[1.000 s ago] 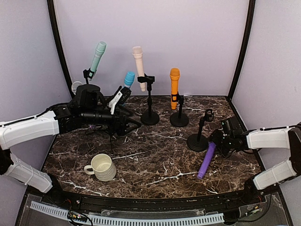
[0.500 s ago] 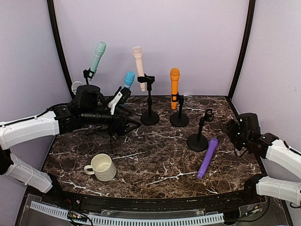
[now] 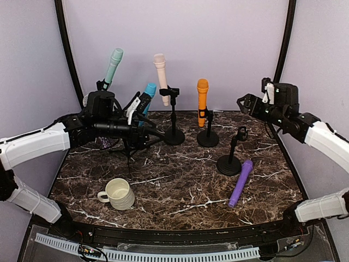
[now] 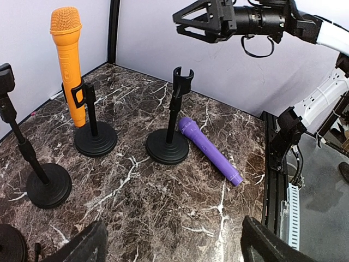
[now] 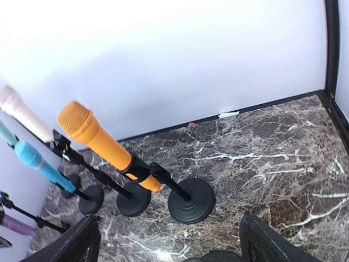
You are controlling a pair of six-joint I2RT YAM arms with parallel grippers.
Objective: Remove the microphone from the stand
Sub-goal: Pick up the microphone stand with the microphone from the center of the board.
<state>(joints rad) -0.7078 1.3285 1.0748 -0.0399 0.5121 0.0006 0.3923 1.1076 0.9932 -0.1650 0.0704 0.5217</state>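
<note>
Beside the empty stand (image 3: 229, 165) lies the purple microphone (image 3: 240, 183), both arms' jaws spread and holding nothing.

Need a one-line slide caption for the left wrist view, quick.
Purple microphone lies on the table beside an empty stand; orange microphone stands clipped; right gripper hovers open above.

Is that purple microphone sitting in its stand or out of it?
Out. The purple microphone lies flat on the table beside the stand, whose clip holds nothing.
</note>
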